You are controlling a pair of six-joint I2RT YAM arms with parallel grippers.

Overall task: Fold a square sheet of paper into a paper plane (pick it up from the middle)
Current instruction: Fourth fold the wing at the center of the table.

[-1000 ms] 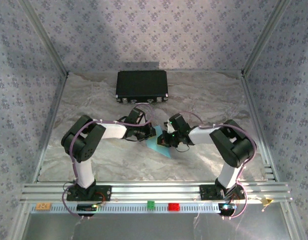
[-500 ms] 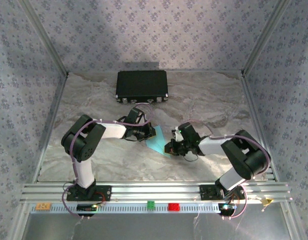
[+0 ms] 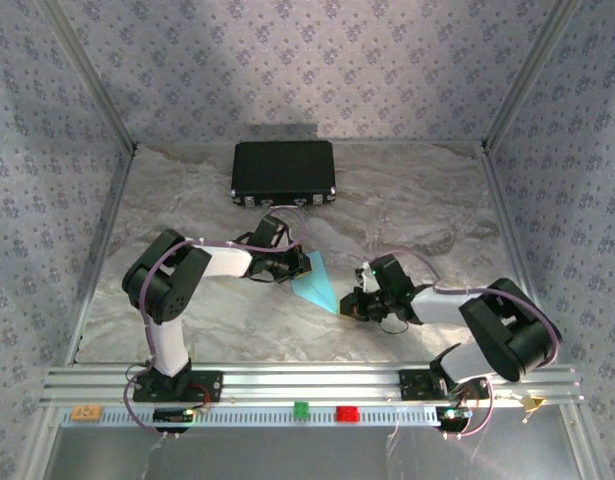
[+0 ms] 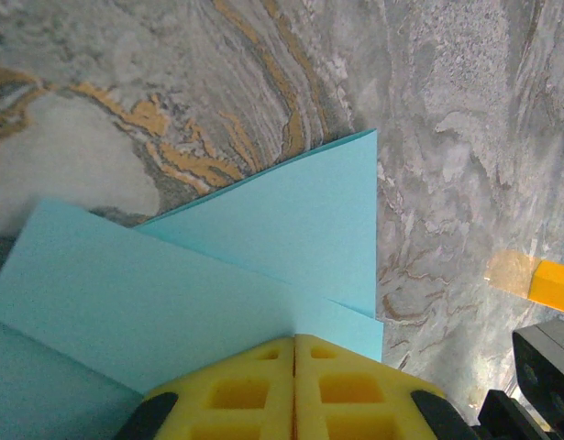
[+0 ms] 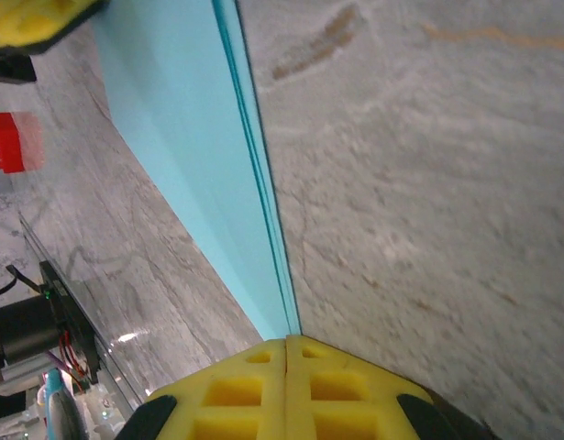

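Movement belongs to the right gripper [image 3: 349,306]: within the last second it has slid off the wide part of the thin light-blue paper sheet [image 3: 317,283], now a narrow creased triangle lying mid-table, and down its long folded edge to the sharp near tip, fingers pressed together. The left gripper [image 3: 290,266] stays put, fingers likewise closed, pinning the wide far end to the marbled table [image 3: 187,200]. That stroke looks like a crease being sharpened, so folding seems about midway. I count one sheet, two grippers, one black rectangular case [image 3: 283,170], one small red block [image 3: 346,412] and one small green block [image 3: 301,408].
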